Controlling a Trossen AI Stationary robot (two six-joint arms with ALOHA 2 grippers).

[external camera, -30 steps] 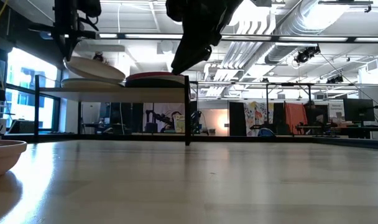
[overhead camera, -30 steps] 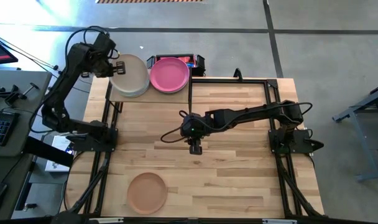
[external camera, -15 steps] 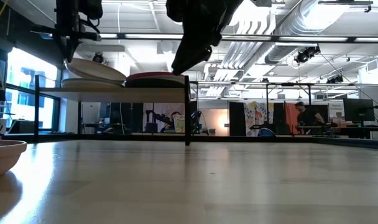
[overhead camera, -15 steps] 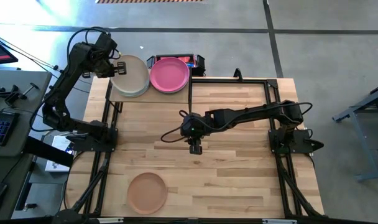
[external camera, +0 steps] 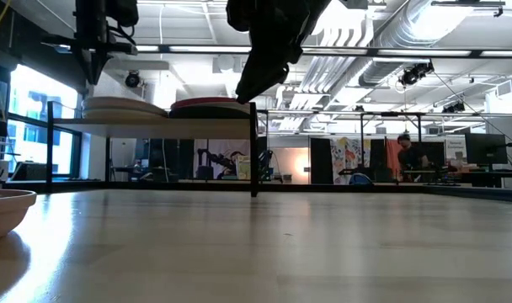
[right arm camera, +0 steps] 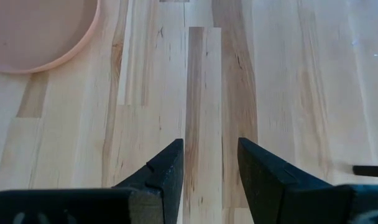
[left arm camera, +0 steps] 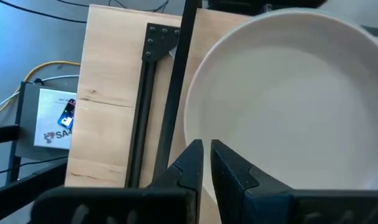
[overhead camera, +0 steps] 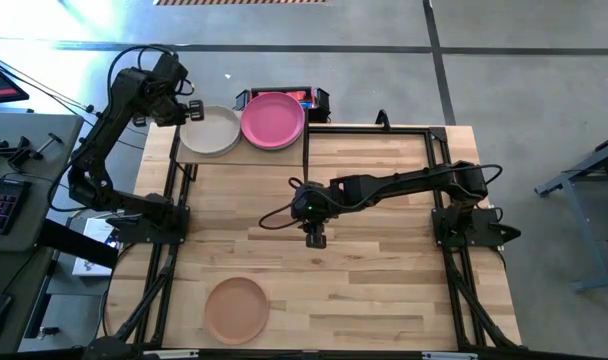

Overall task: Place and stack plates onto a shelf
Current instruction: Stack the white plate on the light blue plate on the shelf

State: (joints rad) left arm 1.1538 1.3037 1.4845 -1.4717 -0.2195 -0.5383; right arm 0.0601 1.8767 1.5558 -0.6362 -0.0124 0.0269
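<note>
Your left gripper [left arm camera: 204, 163] is barely parting at the off-white plate's [overhead camera: 209, 131] rim, plate lying on the far-left shelf [overhead camera: 246, 155]; withdrawing now risks dragging it. Right gripper [right arm camera: 209, 163] is hanging open, empty.

The cream plate [overhead camera: 209, 131] at the 11 o'clock side of the table now lies flat on the stack on the shelf [external camera: 155, 123]; before, it hung tilted from the left gripper [overhead camera: 192, 108]. In the left wrist view the fingers [left arm camera: 192, 167] now stand slightly apart at the plate's rim, no longer pinching it. In the room behind, a person [external camera: 405, 153] is now a little further left.
</note>
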